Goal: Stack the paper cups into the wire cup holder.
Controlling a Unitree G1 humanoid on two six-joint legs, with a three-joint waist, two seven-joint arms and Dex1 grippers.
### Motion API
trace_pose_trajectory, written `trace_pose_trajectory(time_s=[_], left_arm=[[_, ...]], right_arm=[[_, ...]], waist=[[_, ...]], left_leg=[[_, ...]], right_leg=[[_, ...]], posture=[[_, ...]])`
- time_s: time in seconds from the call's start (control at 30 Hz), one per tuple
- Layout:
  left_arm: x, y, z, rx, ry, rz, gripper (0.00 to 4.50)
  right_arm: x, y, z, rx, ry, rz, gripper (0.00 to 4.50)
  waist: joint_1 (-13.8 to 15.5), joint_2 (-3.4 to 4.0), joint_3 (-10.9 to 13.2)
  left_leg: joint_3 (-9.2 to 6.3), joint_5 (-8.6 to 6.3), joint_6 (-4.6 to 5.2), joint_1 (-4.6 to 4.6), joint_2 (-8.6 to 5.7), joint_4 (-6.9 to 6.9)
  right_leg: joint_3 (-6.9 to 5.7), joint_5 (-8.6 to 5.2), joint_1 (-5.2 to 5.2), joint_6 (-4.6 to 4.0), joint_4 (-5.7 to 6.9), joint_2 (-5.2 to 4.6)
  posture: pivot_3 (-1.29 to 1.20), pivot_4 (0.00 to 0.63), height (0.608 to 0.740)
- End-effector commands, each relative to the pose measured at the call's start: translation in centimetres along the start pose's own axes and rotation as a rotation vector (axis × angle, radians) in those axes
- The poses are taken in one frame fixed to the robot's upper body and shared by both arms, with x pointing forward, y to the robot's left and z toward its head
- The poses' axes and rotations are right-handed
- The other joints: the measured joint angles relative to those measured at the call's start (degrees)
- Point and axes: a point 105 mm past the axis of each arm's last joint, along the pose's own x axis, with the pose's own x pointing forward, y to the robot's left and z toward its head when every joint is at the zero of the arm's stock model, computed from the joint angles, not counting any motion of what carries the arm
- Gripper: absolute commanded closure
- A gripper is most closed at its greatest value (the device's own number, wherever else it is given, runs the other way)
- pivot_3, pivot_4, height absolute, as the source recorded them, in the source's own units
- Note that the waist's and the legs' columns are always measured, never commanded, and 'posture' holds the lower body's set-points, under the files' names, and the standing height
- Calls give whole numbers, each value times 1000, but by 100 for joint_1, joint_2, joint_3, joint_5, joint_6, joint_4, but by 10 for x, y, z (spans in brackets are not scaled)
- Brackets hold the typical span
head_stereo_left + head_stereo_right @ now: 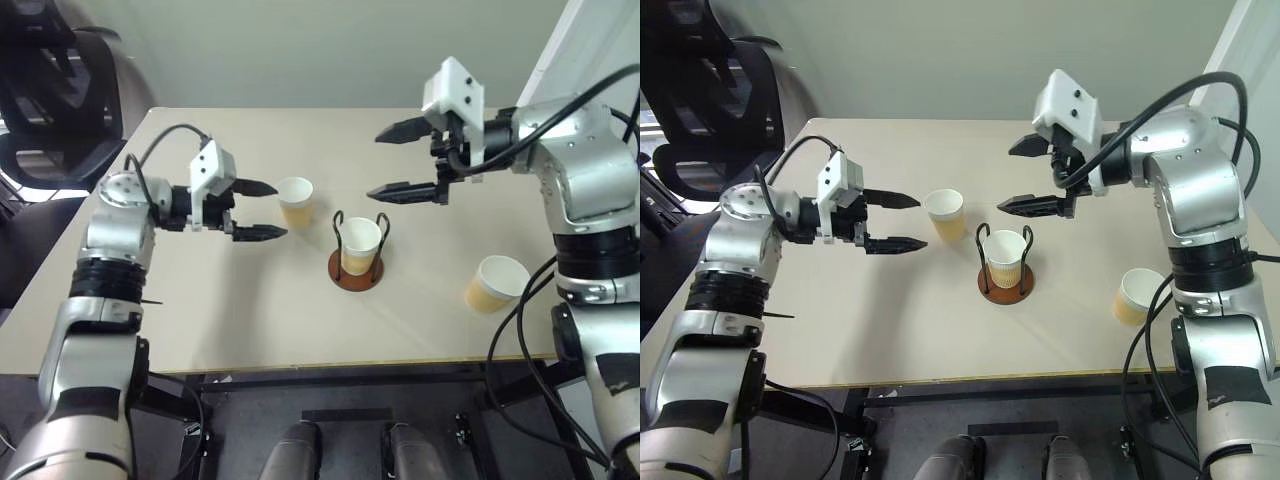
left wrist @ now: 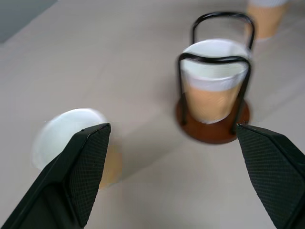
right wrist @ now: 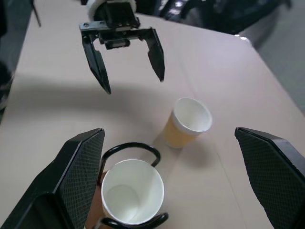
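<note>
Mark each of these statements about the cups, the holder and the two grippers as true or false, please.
1. One paper cup stands inside the wire cup holder. True.
2. The right gripper holds a cup. False: its jaws are open and empty, above the table.
3. The cup near the left gripper lies on its side. False: this cup stands upright.
4. A third cup rests tilted near the table's right edge. True.
5. The left gripper is open. True.
</note>
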Motion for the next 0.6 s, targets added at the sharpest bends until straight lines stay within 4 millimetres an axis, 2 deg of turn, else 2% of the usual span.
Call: trace_pose_trajectory(time_s=[0.03, 0.13, 0.23, 0.47, 0.6], left_arm=[[-4, 17, 4, 157, 89, 72, 0], [-3, 29, -1, 347, 244, 102, 0], [1, 35, 2, 471, 322, 91, 0], [11, 35, -2, 586, 410, 22, 0], [13, 33, -10, 637, 504, -44, 0]], right_arm=[[-13, 0, 11, -14, -56, -74, 48], [-15, 3, 8, 7, -71, -89, 48], [-15, 6, 4, 18, -72, -90, 48], [-17, 8, -1, -13, -57, -88, 48], [-19, 9, 0, -10, -58, -77, 48]], waist=[[-4, 1, 0], [-7, 0, 0], [-7, -3, 2], [-10, -4, 1], [-2, -5, 1]], left_leg=[[1, 0, 1, 0, -1, 0], [1, 1, 1, 1, -1, 0], [1, 1, 3, -2, -1, 0], [-1, -5, 9, -7, -7, -2], [2, -10, 7, -18, -10, 0]], right_leg=[[3, 1, -1, 2, 0, 0], [4, 2, -2, 14, 0, 1], [6, 3, -2, 22, -5, 1], [15, -1, -5, 31, -11, 0], [12, 1, -18, 41, -10, 5]], posture=[[0, 150, 740], [0, 150, 740], [0, 150, 740], [0, 150, 740], [0, 150, 740]])
